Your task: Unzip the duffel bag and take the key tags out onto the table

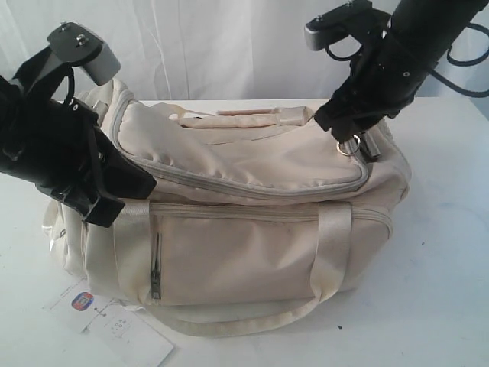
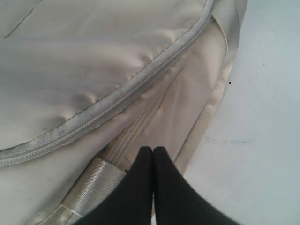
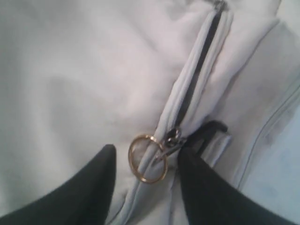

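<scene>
The cream duffel bag (image 1: 252, 229) lies on the white table (image 1: 447, 267). Its grey-trimmed top zipper (image 1: 229, 186) curves across the lid. My right gripper (image 3: 146, 151) is open over the bag's right end (image 1: 353, 144), one finger on each side of the gold ring pull (image 3: 147, 158) on the zipper slider (image 3: 172, 138). Beyond the slider a narrow dark gap (image 3: 199, 70) shows between the zipper tapes. My left gripper (image 2: 153, 149) is shut, its tips against the bag's left end (image 1: 105, 210) beside a webbing strap (image 2: 91, 187). The key tags are hidden.
A white paper hang-tag (image 1: 114, 325) with a small orange-blue logo lies on the table in front of the bag's left corner. A webbing handle (image 1: 252, 317) loops down over the front, next to the front pocket zip (image 1: 157, 267). A white curtain hangs behind.
</scene>
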Tool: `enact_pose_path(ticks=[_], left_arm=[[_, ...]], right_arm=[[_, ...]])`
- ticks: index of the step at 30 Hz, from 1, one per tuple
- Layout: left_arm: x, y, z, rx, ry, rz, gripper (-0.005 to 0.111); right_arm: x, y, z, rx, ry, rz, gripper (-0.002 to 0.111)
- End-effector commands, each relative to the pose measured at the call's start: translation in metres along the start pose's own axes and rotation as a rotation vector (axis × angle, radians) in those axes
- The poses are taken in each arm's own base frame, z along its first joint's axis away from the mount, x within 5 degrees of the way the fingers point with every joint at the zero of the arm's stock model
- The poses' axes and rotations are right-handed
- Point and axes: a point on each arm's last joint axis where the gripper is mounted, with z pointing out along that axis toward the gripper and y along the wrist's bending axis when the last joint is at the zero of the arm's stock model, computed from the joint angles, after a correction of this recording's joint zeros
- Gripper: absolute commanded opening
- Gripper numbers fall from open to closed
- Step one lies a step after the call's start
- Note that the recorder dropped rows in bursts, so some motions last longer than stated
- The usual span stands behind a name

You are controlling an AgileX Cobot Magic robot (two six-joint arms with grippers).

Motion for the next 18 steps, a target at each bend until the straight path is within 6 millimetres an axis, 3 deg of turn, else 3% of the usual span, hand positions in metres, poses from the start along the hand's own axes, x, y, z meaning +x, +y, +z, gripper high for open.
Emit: enact_pose_path(ticks=[1, 12, 18], left_arm=[[0.002, -0.003, 0.000, 0.023, 0.008, -0.007, 0.000], [0.002, -0.003, 0.000, 0.023, 0.008, -0.007, 0.000], [0.002, -0.003, 0.000, 0.023, 0.008, -0.007, 0.000]], right_arm=[[-0.009, -0.003, -0.010, 0.033, -0.098, -0.046, 0.062], [-0.008, 0.003, 0.025, -0.022, 0.017, -0.052, 0.065], [-0.003, 0.006, 0.029, -0.046, 0.084, 0.004, 0.051]])
